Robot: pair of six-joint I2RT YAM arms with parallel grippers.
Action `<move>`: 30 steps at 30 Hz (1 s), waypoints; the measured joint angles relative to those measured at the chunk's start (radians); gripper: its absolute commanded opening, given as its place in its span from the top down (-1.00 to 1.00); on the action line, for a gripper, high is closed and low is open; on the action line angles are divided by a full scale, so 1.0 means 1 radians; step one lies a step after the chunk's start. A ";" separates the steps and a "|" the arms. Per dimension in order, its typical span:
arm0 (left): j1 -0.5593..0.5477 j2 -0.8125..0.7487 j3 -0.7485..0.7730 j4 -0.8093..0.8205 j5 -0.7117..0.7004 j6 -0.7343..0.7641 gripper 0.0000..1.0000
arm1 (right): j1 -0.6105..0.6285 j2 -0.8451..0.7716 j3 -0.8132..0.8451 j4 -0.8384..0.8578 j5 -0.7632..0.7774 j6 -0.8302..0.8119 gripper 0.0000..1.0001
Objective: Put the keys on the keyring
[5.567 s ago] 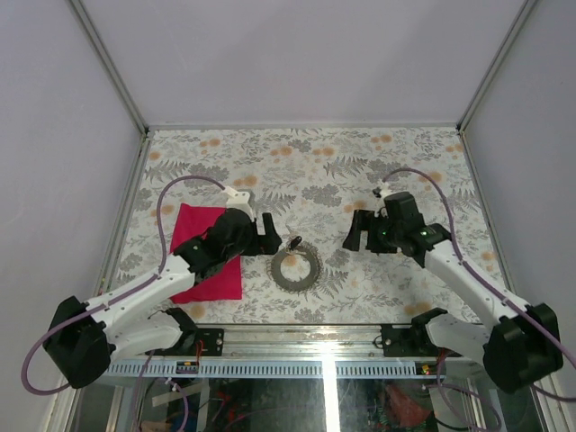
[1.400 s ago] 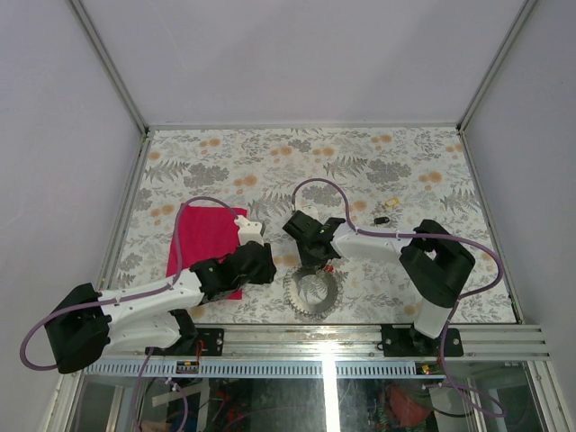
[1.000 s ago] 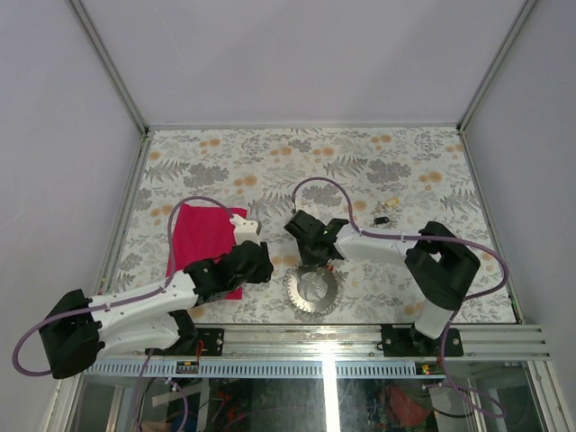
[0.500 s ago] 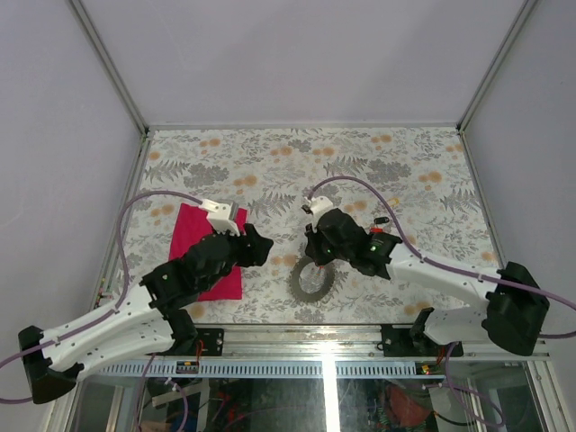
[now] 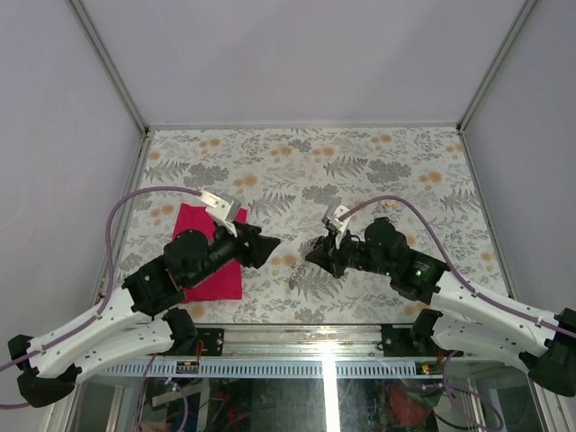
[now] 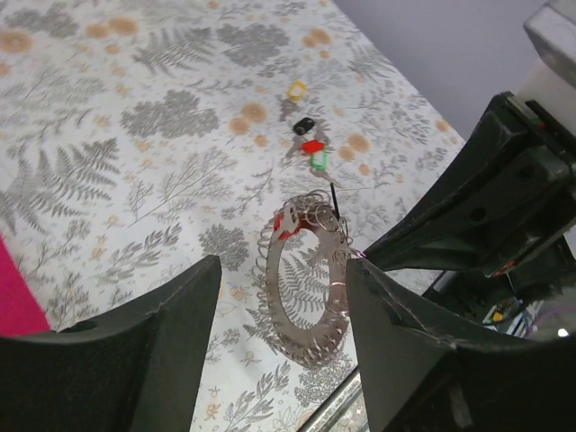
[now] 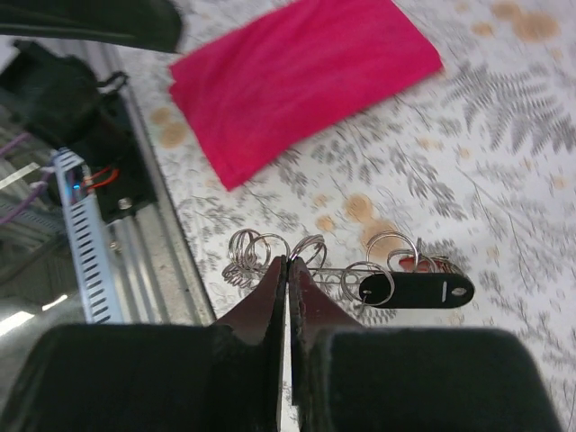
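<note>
While pinching the keyring (image 7: 306,256) in the right gripper (image 7: 288,270), fingertips pressed together on its wire loops, holds it up near the middle front of the table (image 5: 405,162). Hangs as a loose silver coil below that gripper in the left wrist view; cannot tell whether its lower end touches the surface. Carries a small red piece (image 6: 288,220) at its upper left, possibly a key, and a black tag (image 7: 416,291) just beside the loops.

Points the left gripper (image 5: 265,245) at the coil from the left, jaws spread apart and grasping nothing, clearly short of contact. Frames the coil between the two left fingers (image 6: 135,360) in the left wrist view.

Has four loose keys lying on the table beyond the keyring: yellow key (image 6: 297,89) farthest, then black key (image 6: 304,125), then red key (image 6: 312,146) touching green key (image 6: 319,162).

Shows a magenta cloth (image 7: 297,81) flat on the table under the left arm, apart from the keyring.
</note>
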 measured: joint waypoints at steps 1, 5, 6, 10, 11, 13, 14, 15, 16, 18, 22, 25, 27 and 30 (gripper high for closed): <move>0.000 -0.003 0.000 0.012 0.025 0.015 -0.08 | 0.000 -0.021 -0.003 0.008 -0.029 -0.015 1.00; 0.000 0.002 0.011 0.048 0.139 0.087 0.07 | 0.001 -0.087 -0.014 0.041 -0.123 -0.051 1.00; 0.000 0.009 0.022 0.050 0.164 0.103 0.11 | 0.001 -0.098 -0.014 0.048 -0.149 -0.056 1.00; 0.000 0.043 0.079 0.055 0.283 0.161 0.22 | 0.001 -0.127 -0.013 0.067 -0.244 -0.066 1.00; 0.000 0.048 0.090 0.060 0.319 0.176 0.25 | 0.001 -0.129 -0.013 0.074 -0.271 -0.067 1.00; 0.000 0.053 0.102 0.071 0.374 0.191 0.27 | 0.002 -0.130 -0.011 0.082 -0.315 -0.066 1.00; 0.000 0.054 0.105 0.075 0.403 0.198 0.28 | 0.002 -0.130 -0.010 0.089 -0.340 -0.065 1.00; 0.000 0.055 0.106 0.078 0.429 0.205 0.29 | 0.002 -0.130 -0.008 0.093 -0.356 -0.063 1.00; 0.000 0.055 0.107 0.081 0.450 0.209 0.29 | 0.002 -0.130 -0.005 0.100 -0.377 -0.058 1.00; 0.000 0.055 0.108 0.082 0.491 0.219 0.30 | 0.002 -0.130 0.002 0.117 -0.407 -0.048 1.00; 0.000 0.055 0.108 0.081 0.528 0.227 0.38 | 0.002 -0.130 0.016 0.159 -0.456 -0.021 1.00; 0.000 0.051 0.108 0.081 0.539 0.226 0.45 | 0.002 -0.130 0.026 0.183 -0.479 -0.005 1.00; 0.000 0.047 0.108 0.081 0.545 0.226 0.50 | 0.002 -0.130 0.028 0.197 -0.481 0.004 1.00; 0.000 0.046 0.108 0.081 0.557 0.224 0.51 | 0.002 -0.130 0.029 0.213 -0.480 0.017 1.00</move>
